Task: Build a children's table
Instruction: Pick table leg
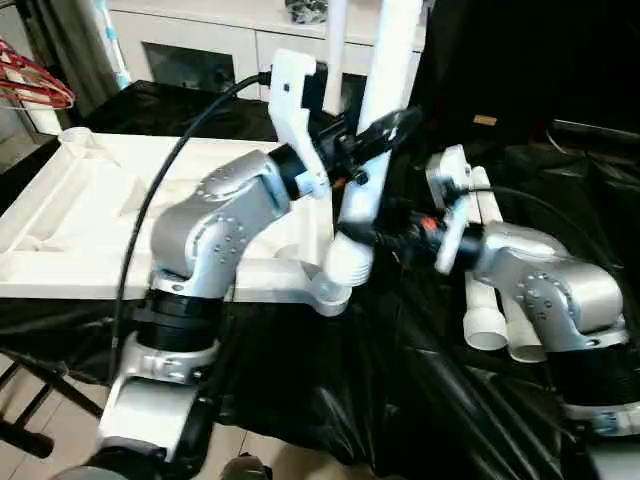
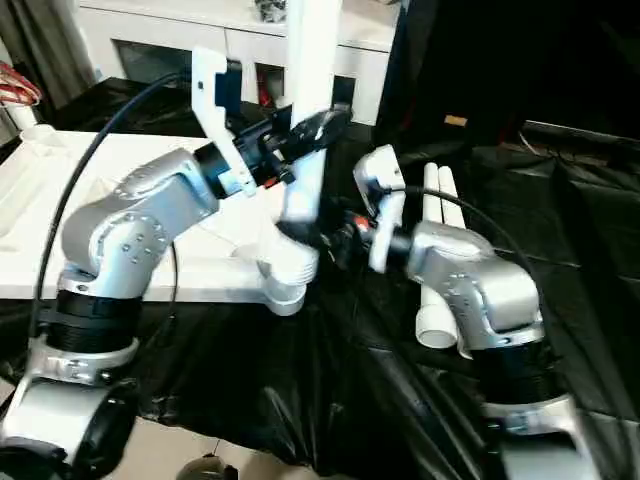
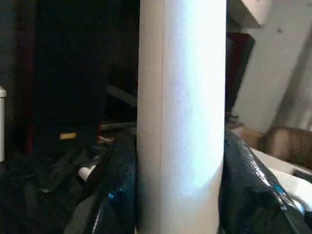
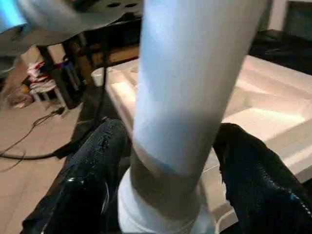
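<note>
Left eye view puts the white tabletop (image 1: pixel 70 215) upside down on the black-draped surface (image 1: pixel 330 400), ribbed underside up. One white leg (image 1: pixel 375 120) stands upright with its foot in the round corner socket (image 1: pixel 335 285) at the near right corner of the tabletop. The left end effector (image 1: pixel 375 140) pinches this leg partway up; the left wrist view shows a black finger (image 3: pixel 114 190) pressed against each side of the tube. The right end effector (image 1: pixel 385 232) sits lower, just above the socket, and the right wrist view shows its fingers (image 4: pixel 92 165) on either side of the leg with a little gap at the edges, so whether they clamp it or stand just off it I cannot tell. Two spare legs (image 1: pixel 490 310) lie side by side on the black cover beside the right forearm. A white cabinet (image 1: pixel 215 45) stands behind
</note>
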{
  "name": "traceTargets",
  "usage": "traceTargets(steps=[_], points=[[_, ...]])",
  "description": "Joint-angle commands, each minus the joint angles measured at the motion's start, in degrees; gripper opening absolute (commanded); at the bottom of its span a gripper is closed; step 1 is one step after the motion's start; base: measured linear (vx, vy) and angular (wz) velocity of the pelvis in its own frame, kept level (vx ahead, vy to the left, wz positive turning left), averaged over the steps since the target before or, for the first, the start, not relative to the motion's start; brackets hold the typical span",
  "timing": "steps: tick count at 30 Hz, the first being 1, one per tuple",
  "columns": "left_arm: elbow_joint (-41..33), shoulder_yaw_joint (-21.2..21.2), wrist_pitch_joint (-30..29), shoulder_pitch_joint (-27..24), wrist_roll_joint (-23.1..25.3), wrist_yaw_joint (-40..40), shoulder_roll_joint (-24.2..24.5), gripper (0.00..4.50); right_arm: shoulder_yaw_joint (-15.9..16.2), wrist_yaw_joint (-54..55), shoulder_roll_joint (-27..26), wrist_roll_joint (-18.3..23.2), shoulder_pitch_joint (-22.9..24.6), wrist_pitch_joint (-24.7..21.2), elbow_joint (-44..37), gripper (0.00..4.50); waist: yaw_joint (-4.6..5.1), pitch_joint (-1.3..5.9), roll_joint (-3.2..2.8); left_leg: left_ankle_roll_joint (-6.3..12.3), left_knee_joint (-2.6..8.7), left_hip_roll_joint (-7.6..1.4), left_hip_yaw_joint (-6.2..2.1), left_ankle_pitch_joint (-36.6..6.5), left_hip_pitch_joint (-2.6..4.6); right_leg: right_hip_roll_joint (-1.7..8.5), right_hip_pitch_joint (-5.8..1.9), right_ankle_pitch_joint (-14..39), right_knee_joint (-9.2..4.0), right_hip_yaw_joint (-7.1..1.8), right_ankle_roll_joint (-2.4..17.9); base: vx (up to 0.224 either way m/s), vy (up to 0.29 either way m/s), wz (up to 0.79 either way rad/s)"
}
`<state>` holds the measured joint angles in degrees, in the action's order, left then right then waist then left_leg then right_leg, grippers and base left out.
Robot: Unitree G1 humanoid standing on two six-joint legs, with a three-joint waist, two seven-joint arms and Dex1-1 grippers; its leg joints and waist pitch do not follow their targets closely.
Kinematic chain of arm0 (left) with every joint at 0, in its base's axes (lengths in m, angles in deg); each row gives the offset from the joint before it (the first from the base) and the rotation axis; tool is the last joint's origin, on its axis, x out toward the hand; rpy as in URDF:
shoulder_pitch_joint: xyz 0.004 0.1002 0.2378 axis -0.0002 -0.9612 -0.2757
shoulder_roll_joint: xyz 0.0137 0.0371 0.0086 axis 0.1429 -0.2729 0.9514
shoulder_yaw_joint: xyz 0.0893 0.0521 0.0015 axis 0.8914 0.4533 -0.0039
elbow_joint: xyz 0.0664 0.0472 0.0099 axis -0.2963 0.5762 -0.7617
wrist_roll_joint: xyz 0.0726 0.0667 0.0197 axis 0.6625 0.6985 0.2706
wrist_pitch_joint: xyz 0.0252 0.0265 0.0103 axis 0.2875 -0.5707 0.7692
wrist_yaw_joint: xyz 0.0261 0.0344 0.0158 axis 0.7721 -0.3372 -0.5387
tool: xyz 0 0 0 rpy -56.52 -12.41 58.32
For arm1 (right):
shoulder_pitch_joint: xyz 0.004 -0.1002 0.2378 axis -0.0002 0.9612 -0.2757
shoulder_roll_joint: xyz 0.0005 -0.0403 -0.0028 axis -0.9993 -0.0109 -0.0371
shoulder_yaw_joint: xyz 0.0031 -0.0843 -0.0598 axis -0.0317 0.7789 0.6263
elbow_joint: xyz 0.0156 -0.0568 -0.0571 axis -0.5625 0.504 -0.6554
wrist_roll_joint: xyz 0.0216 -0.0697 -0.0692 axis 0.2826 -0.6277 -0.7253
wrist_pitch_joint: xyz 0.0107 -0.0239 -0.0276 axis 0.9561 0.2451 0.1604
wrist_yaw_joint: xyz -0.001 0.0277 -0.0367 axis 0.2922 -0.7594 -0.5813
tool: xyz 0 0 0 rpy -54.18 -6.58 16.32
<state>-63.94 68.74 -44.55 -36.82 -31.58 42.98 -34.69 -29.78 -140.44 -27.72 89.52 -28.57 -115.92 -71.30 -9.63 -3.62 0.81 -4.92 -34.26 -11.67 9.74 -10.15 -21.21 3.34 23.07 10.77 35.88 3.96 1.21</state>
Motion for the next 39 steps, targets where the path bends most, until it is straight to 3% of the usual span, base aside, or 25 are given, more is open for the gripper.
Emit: traceTargets(steps=[1,15,26,37,39], points=[[-0.75,1.12,-0.02,0.61,-0.39,1.36,0.33,1.82,1.11,-1.97,1.08,-0.33,-0.93,-0.51,0.51,3.13,0.05,4.52,0.35,0.68,3.25,-1.20,-0.33,-5.85,0.24,4.36,-3.59,8.34,-4.04,-2.74,8.29,0.000,0.000,0.00],[-1.38,1.98,-0.26,0.34,-1.01,2.53,-0.68,1.82,2.51,-4.01,-0.31,-0.51,-2.24,0.19,3.57,3.13,0.04,4.55,0.43,0.87,3.15,-1.23,-0.29,-5.66,0.20,4.39,-3.48,8.90,-4.07,-2.74,8.76,0.000,0.000,0.00],[-1.89,2.81,-0.86,-0.21,-1.03,4.09,-0.35,1.81,1.48,-3.02,-1.64,-0.62,-2.94,1.20,4.68,2.06,0.07,4.57,0.25,0.54,3.18,-1.24,-0.31,-6.03,0.26,4.37,-3.50,8.87,-4.05,-2.73,8.91,0.000,0.000,0.00],[-1.04,2.47,-0.72,0.08,-0.17,3.26,-0.23,1.81,1.95,-3.33,-1.83,-1.07,-2.58,1.58,4.47,1.91,0.05,4.59,0.13,0.40,3.20,-1.22,-0.34,-6.15,0.23,4.38,-3.56,8.37,-3.99,-2.73,9.00,0.000,0.000,0.00],[0.79,1.12,-1.46,0.92,-0.20,1.06,-0.90,2.37,2.01,-3.22,-1.91,-1.21,-2.52,1.73,4.44,1.91,0.09,4.58,0.13,0.31,3.18,-1.23,-0.32,-6.38,0.24,4.35,-3.55,8.54,-4.02,-2.73,8.96,0.000,0.000,0.00]])
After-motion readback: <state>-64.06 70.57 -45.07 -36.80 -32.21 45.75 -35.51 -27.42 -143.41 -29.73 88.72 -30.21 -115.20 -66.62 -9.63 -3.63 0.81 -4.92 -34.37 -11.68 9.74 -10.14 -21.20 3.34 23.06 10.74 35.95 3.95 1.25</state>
